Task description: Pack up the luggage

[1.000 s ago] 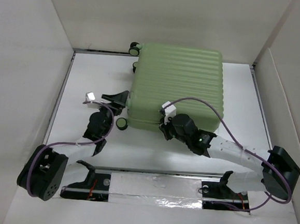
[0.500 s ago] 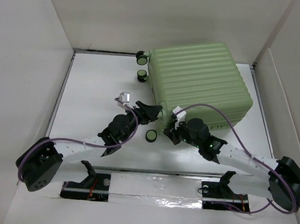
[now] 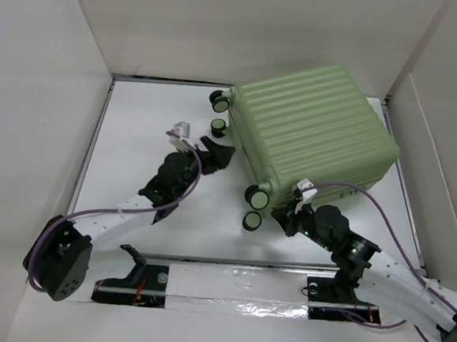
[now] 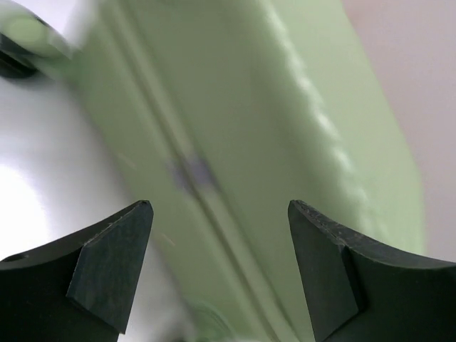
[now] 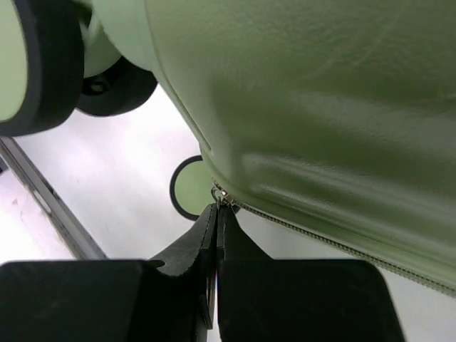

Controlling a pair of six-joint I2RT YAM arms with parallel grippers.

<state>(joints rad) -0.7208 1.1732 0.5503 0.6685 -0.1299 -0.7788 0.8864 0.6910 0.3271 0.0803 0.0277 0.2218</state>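
Because the light-green, ribbed hard-shell suitcase (image 3: pixel 315 122) lies shut on its broad side, skewed across the far right of the white bench (image 3: pixel 136 132), its shell looks stiff, smooth and far too wide for either hand to span. I judge it light enough to slide or turn under a sideways push, so a pull on one spot may swing the whole case rather than run the zip. The best holds are small ones: the zip seam along the near edge, and the black-and-green wheels (image 3: pixel 257 195) jutting from the left end, clear of the bench. At that seam the right hand (image 5: pixel 216 214) has its fingers pressed tight together, the little metal zip pull (image 5: pixel 218 194) apparently pinched at their tips. The left hand (image 4: pixel 219 214) stands with its fingers wide apart, holding nothing, facing the case's left wall just beside the wheels. Whether it touches the wall I cannot tell.
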